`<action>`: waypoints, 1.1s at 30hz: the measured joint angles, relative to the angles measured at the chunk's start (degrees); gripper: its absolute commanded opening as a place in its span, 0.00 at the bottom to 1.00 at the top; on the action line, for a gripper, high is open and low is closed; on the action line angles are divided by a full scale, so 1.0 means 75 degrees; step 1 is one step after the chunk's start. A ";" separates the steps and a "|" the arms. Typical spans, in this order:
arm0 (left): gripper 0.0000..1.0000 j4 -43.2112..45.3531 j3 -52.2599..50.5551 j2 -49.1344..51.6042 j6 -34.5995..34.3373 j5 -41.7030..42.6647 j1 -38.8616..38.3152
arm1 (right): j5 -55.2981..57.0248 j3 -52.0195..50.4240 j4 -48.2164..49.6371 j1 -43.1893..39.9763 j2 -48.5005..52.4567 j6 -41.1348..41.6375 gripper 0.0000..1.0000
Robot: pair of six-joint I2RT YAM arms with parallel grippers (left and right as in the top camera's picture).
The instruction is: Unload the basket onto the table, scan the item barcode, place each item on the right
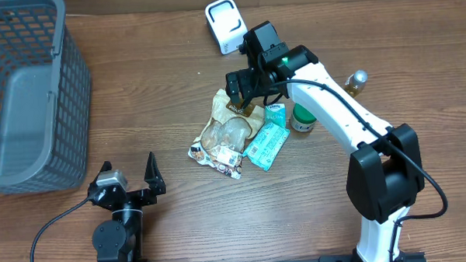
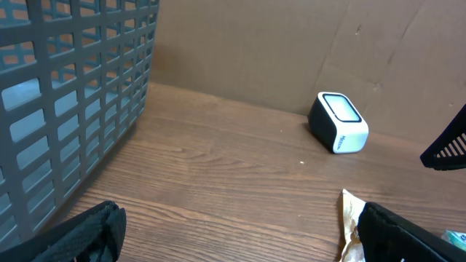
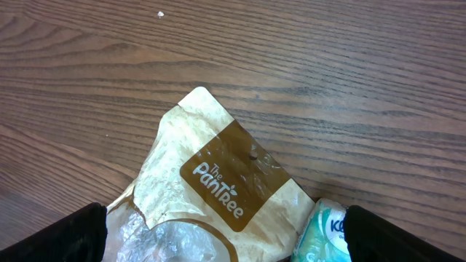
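PanTree bag (image 1: 229,131) lies flat on the table (image 1: 154,87) near its middle. Its brown label end points toward the far edge and sits directly under the right pincer (image 1: 243,93).

From largest to smallest, we first see the grey mesh basket (image 1: 76,82) filling the left side, well apart from the bag. In the left wrist view the basket (image 2: 73,94) is a wall of grid on the left.

The right arm reaches in from the near right corner. Its pincer is spread wide and grasps nothing. In the right wrist view the right pincer (image 3: 237,236) shows one dark finger (image 3: 73,233) at each lower corner. The bag (image 3: 218,182) lies between them, and its brown "The PanTree" patch is centred in the gap. The fingers do not touch the bag.

The left pincer (image 1: 130,175) hovers well above the table at the near left, also released and empty, well apart from the bag. Seen from the left pincer (image 2: 240,240), only a corner of the bag (image 2: 352,218) shows at the lower right.

A teal packet (image 1: 266,145) lies against the bag's right side, and a smaller teal pack (image 1: 275,114) is just above it. The white scanner (image 1: 225,24) stands beyond the bag at the far edge. A green-lidded jar (image 1: 302,117) and a small bottle (image 1: 355,80) stand to the right.
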 measured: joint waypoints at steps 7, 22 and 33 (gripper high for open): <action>0.99 0.0000 0.0000 0.0000 0.0000 0.0000 0.0000 | 0.0000 0.0000 0.0000 0.0000 0.0000 0.0003 1.00; 1.00 0.0000 0.0000 0.0000 0.0000 -0.0003 0.0000 | 0.0000 -0.0006 -0.0009 0.0000 -0.0128 0.0000 1.00; 1.00 0.0000 0.0000 0.0000 0.0000 0.0000 0.0000 | 0.0012 -0.0029 0.0000 -0.0012 -0.2398 -0.0003 1.00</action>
